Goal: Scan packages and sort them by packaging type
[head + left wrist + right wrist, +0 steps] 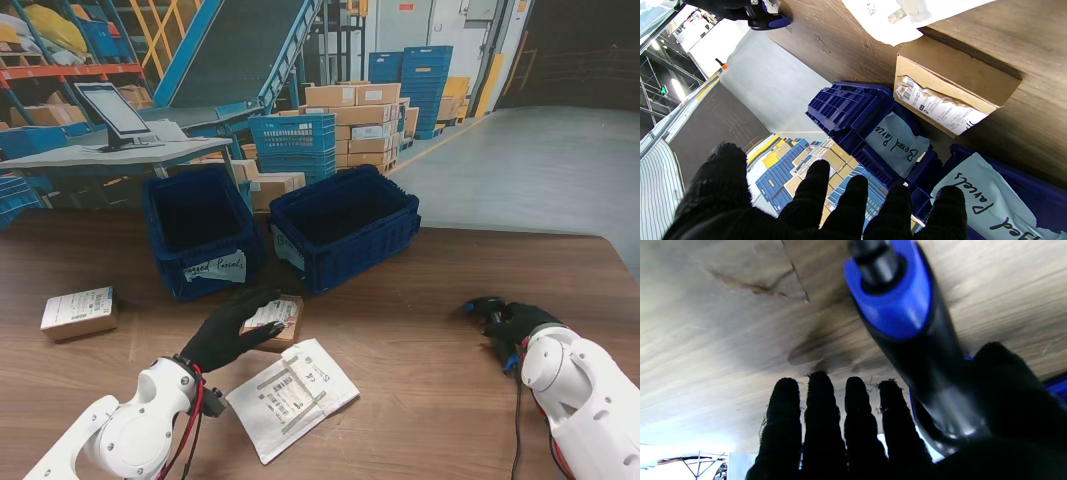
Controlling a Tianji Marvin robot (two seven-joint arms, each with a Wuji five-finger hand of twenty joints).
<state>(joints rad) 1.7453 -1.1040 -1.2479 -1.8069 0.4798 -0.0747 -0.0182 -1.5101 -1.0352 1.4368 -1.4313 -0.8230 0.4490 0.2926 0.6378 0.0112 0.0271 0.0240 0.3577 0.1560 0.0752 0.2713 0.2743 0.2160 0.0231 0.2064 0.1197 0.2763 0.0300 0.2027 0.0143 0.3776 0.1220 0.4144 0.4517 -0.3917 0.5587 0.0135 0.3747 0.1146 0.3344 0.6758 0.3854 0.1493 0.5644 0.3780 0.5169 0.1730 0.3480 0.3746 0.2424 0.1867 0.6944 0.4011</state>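
Left hand [232,330], black-gloved, reaches over the wooden table [420,300] with its fingers [846,200] spread apart and nothing between them; from the stand's view the fingertips overlap the far left part of a small cardboard box [277,320], though actual contact cannot be confirmed. This box carries a crumpled white shipping label [940,108] on its upper face. Just nearer to me and to the right of the hand lies a flat white mailer [292,396] with printed labels, one corner close to the box. Right hand [510,322], also gloved, rests on the table at the right side, its thumb alongside a black-and-blue barcode scanner [907,323]; the four fingers [821,413] lie straight and together beside the handle, so whether the scanner is truly gripped cannot be told. Farther from me, two dark blue plastic crates stand side by side at the table's middle: the left crate [200,232] bears a pale label reading in part "Parcels", and the right crate [345,225], turned at an angle, bears a pale label that the left wrist view shows to begin "Boxed". The visible interiors of both crates are dark, with no contents discernible. A second labelled cardboard box [79,312] sits well apart at the far left of the table.
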